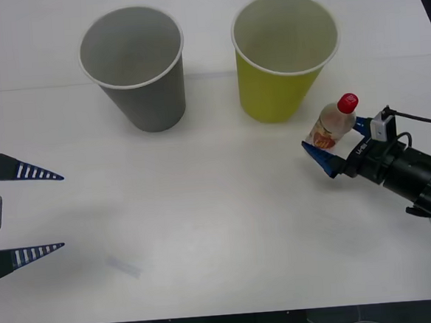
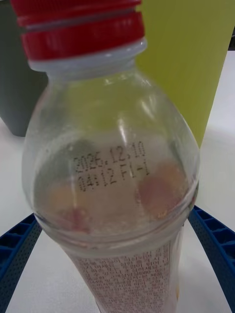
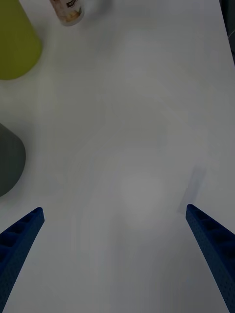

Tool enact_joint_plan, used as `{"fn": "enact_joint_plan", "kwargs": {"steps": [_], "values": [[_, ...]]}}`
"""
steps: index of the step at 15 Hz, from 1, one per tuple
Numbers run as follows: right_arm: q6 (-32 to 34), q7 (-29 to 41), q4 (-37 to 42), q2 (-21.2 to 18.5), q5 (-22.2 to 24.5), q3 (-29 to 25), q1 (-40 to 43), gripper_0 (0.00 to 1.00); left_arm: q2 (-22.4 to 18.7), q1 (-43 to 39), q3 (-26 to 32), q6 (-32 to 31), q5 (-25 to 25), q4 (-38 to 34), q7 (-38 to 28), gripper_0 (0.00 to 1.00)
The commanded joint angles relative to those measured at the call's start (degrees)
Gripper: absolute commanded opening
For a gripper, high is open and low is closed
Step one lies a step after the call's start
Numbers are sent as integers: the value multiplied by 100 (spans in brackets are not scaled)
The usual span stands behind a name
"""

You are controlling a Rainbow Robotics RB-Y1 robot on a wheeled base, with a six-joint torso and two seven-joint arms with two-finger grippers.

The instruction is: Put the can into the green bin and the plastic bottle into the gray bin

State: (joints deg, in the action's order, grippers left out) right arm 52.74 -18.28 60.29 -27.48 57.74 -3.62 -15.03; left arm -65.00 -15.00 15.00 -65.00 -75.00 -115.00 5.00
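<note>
The plastic bottle [image 1: 336, 121], clear with a red cap, stands on the white table to the right of the green bin [image 1: 282, 57]. My right gripper [image 1: 332, 135] is open, with one blue finger on each side of the bottle's lower body. The right wrist view has the bottle [image 2: 112, 161] close up between the fingers [image 2: 215, 254], and the green bin [image 2: 191, 54] behind it. The gray bin [image 1: 138, 63] stands to the left of the green one. My left gripper [image 1: 62, 211] rests open at the table's left side, holding nothing. The can is out of view.
Both bins stand upright at the back of the table [image 1: 218, 205]. A small strip of clear tape [image 1: 124, 266] lies near the front left. The left wrist view takes in the green bin [image 3: 14, 44], the gray bin [image 3: 7, 161] and the bottle [image 3: 68, 12] far off.
</note>
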Motion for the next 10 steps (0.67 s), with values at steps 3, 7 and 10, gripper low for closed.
{"fn": "enact_joint_plan", "kwargs": {"steps": [3,7,10], "values": [[8,-26,9,6,1,63,-27,0,0,0,0,0,0,0,0,100],[35,-44,0,6,1,89,-35,0,0,0,0,0,0,0,0,100],[184,0,9,-56,10,116,-62,0,0,0,0,0,0,0,0,100]]}}
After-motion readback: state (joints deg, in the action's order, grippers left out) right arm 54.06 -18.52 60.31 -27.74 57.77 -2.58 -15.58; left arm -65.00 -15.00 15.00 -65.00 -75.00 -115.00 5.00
